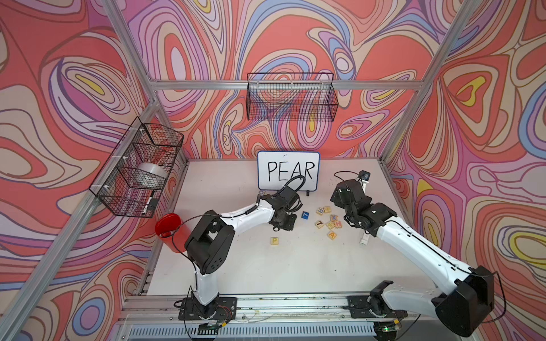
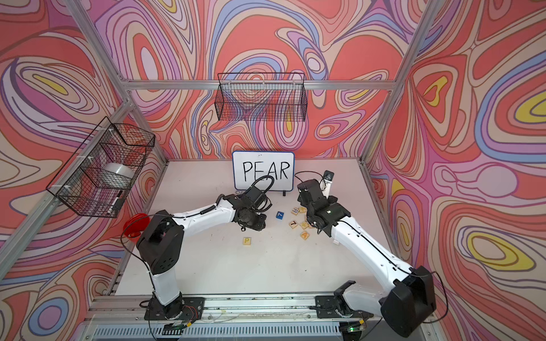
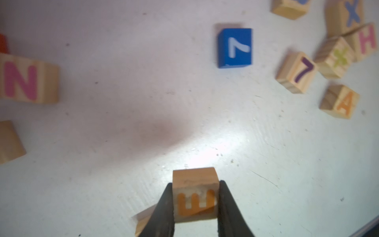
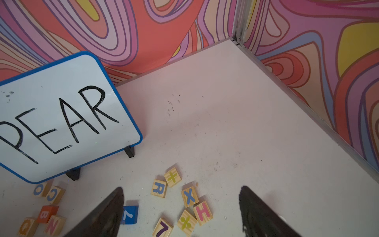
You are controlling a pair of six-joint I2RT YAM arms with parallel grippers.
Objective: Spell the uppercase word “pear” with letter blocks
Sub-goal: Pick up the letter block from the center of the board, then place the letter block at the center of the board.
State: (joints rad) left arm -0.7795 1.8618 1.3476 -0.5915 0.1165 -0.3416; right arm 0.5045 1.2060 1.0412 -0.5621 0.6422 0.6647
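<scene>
"Between the fingers of the left pincer (image 3: 196,184), what is that?"

"The E block (image 3: 194,203) — pinched on two opposite sides, its orange-yellow letter facing the wrist camera. Whether it rests on the table (image 3: 123,123) or hangs just off it, I cannot tell."

"And the other letters?"

"The P block (image 1: 274,241) lies alone near that pincer, on the side toward the robot's bases, yellow letter up. The A block (image 1: 332,235) sits farther off, roughly between the left pincer and the right pincer (image 4: 182,187) and nearer the right one, at the edge of a loose cluster of blocks. The blue 7 cube (image 3: 234,48) lies by itself ahead of the left pincer, apart from that cluster."

"The R?"

"The R block (image 4: 159,188) lies just ahead of the right pincer, closer to the finger on the whiteboard (image 4: 61,115) side, just beside a block with a green sign."

"Is that pincer gripping anything?"

"No — its fingers stand spread wide above the cluster, touching none of it."
</scene>
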